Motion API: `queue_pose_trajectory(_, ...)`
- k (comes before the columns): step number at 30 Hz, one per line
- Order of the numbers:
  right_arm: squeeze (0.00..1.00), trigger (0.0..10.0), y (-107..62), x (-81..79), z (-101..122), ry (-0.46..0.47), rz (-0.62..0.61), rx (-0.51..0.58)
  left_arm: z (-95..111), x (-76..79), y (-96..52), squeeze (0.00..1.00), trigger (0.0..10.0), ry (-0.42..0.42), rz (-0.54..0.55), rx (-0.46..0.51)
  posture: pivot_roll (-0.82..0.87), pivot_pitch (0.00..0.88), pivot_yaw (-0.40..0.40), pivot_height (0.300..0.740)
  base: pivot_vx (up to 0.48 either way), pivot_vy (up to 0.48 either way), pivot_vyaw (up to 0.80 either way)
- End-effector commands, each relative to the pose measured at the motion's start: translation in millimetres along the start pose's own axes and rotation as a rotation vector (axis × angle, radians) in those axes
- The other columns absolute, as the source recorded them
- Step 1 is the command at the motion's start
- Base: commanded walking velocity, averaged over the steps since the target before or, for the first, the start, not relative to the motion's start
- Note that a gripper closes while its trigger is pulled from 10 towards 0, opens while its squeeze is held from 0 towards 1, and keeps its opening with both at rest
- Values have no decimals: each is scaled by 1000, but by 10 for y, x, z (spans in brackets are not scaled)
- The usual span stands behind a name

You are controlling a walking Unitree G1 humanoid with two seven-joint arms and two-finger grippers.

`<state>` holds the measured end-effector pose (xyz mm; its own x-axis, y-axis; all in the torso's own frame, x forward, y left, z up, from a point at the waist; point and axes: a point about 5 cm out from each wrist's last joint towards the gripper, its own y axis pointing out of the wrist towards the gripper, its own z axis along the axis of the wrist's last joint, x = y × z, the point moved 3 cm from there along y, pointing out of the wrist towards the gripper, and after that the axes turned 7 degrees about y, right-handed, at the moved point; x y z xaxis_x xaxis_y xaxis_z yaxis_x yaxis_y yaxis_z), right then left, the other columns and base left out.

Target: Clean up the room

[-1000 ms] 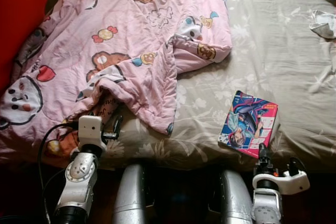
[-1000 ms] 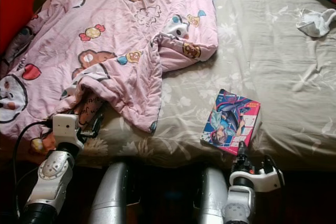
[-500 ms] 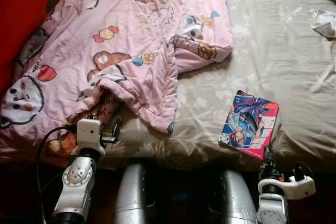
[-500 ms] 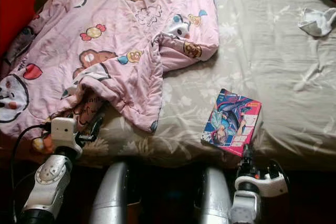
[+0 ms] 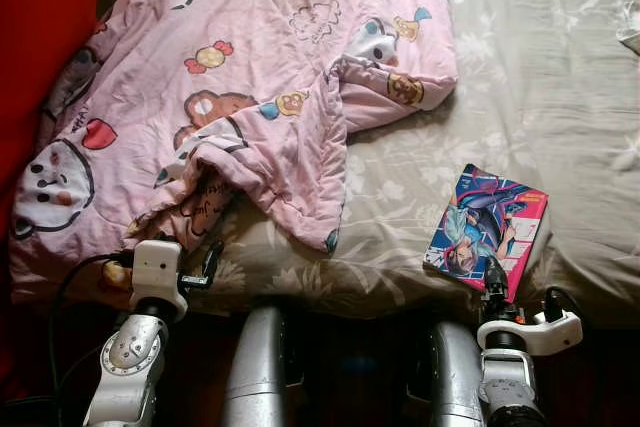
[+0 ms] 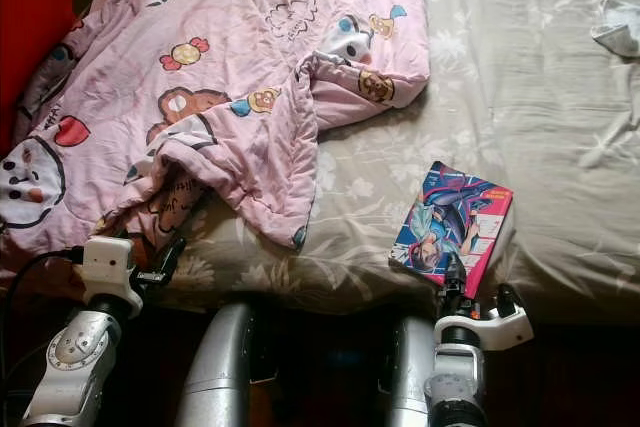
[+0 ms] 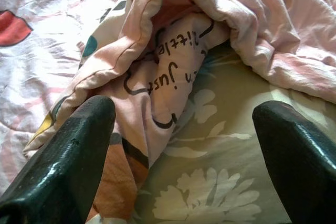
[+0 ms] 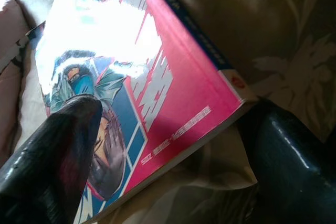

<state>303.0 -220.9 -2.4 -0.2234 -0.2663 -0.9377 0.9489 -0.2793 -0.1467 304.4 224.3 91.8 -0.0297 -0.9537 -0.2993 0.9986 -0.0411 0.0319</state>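
Right gripper (image 5: pixel 492 277), jaws spread, straddles the book's (image 5: pixel 487 230) near corner; its long axis runs toward 1 o'clock.

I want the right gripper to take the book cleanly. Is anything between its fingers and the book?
Nothing visible is. The right gripper is open at the near corner of the book, one finger over the cover and one beside its edge. The pink blanket lies well to the left.

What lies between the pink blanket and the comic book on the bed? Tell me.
Only bare floral bedsheet separates the pink blanket from the comic book; the left eye view shows it. The right gripper straddles the book's near corner.
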Motion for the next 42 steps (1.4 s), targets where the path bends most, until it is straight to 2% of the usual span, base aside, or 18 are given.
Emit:
queue_pose_trajectory(1,0,10000,-123,166,-72,8,-52,-15,-87,-27,-87,0,10000,21,-14,-43,242,424,122,600,0,0,0)
queue_pose_trajectory(6,0,10000,-161,193,-82,21,-36,-19,-86,-32,-123,0,10000,27,-23,-53,247,421,131,600,0,0,0)
queue_pose_trajectory(13,0,10000,-127,161,-23,27,-18,4,-108,12,-172,0,10000,26,-40,-70,251,418,138,600,0,0,0)
queue_pose_trajectory(20,0,10000,-125,175,17,27,-8,3,-106,-16,-230,0,10000,32,-37,-80,274,435,145,600,0,0,0)
queue_pose_trajectory(23,0,10000,-146,221,41,50,-16,8,-102,-31,-272,0,10000,37,-37,-86,293,446,154,600,0,0,0)
queue_pose_trajectory(33,0,10000,-136,161,-7,109,44,-7,-99,-63,-316,0,10000,45,-34,-101,304,462,161,600,0,0,0)
queue_pose_trajectory(34,0,6667,-128,147,1,119,56,-4,-96,-60,-312,0,10000,45,-36,-102,305,464,161,600,0,0,0)
queue_pose_trajectory(35,0,4824,-124,143,6,118,57,-3,-95,-60,-310,0,10000,46,-36,-102,304,465,161,600,0,0,0)
queue_pose_trajectory(36,0,0,-122,140,9,115,58,-1,-94,-61,-307,0,10000,46,-37,-103,303,464,160,600,0,0,0)
queue_pose_trajectory(42,0,0,-121,139,18,112,61,-2,-100,-58,-296,0,10000,46,-36,-106,298,465,160,600,0,0,0)
